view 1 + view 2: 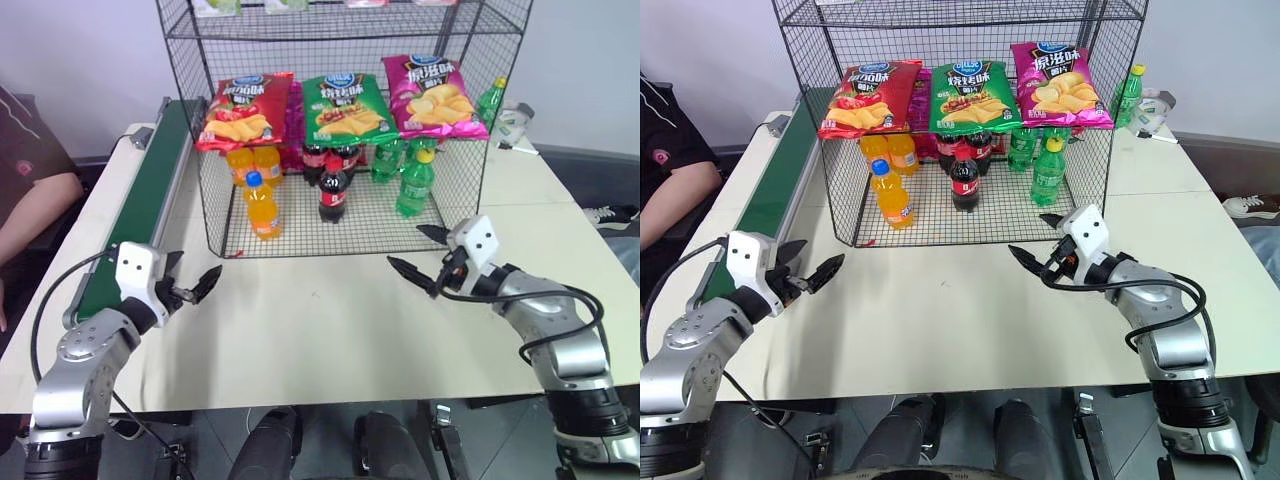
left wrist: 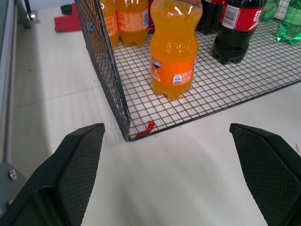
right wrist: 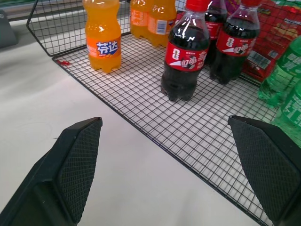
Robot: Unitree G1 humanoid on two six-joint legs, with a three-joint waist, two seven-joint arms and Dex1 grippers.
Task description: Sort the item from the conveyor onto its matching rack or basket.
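My left claw (image 1: 193,287) hung well above the white worktop (image 1: 320,330) at about eight o'clock, fingers spread wide and gripping nothing, its tips aimed toward the near left corner of the rack (image 1: 340,130). My right claw (image 1: 420,252) hovered at about four o'clock, likewise spread and empty, pointing in toward the rack's open front. Between them the worktop was bare. Beyond my left claw, the conveyor (image 1: 150,190) ran away from me along the worktop's nine o'clock edge, touching nothing of mine. Straight ahead at twelve o'clock stood the rack, and the orange soda bottle (image 1: 261,206) with the blue cap stood upright on its wire floor, near the front left corner, just behind a small red clip (image 2: 145,128) on the front wire. Two more orange bottles (image 1: 254,163) stood behind it. To its right stood a cola bottle (image 1: 333,190) with a red cap, other cola bottles behind that, and farther right the green bottles (image 1: 414,183) with yellow caps. Across the rack's front hung a red chip bag (image 1: 245,108), a green chip bag (image 1: 345,106) and a pink chip bag (image 1: 434,96). A person's arm (image 1: 30,210) rested at the far left edge.
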